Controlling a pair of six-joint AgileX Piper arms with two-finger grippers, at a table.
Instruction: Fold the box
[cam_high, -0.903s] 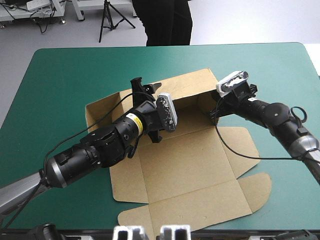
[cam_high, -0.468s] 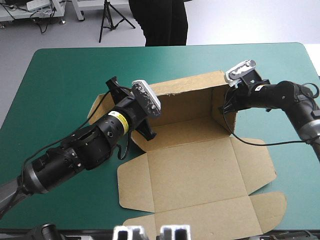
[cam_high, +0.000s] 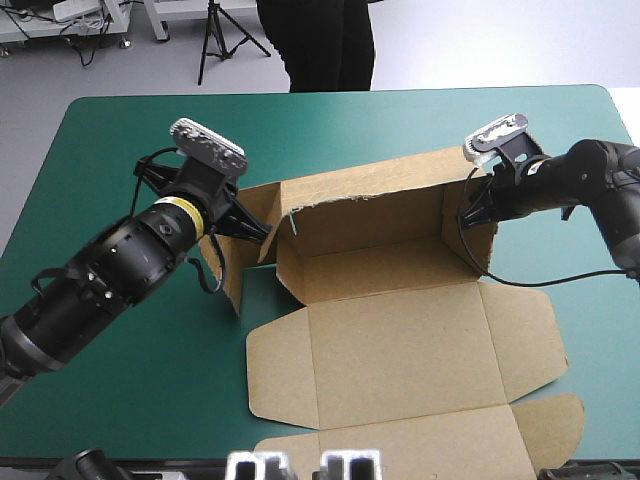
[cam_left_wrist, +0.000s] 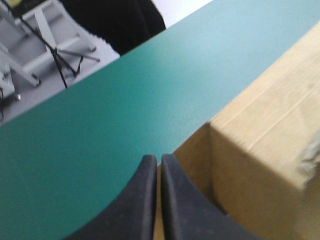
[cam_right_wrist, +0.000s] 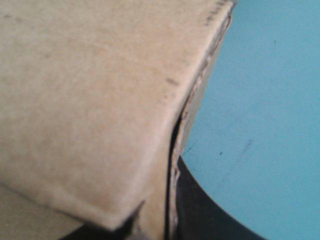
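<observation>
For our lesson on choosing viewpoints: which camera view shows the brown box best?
The high view: nearly the whole box is visible, back wall raised, front panels flat. The left wrist view shows only one upright corner; the right wrist view only a wall's edge, close up.

Both arms reach inward, left claw (cam_high: 252, 230) shut and empty, right claw (cam_high: 474, 208) pinching the box (cam_high: 400, 340).

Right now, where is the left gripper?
In the high view, the left gripper sits at the left end of the box, shut and empty above its raised end flap, opposite the right gripper at the other end.
</observation>
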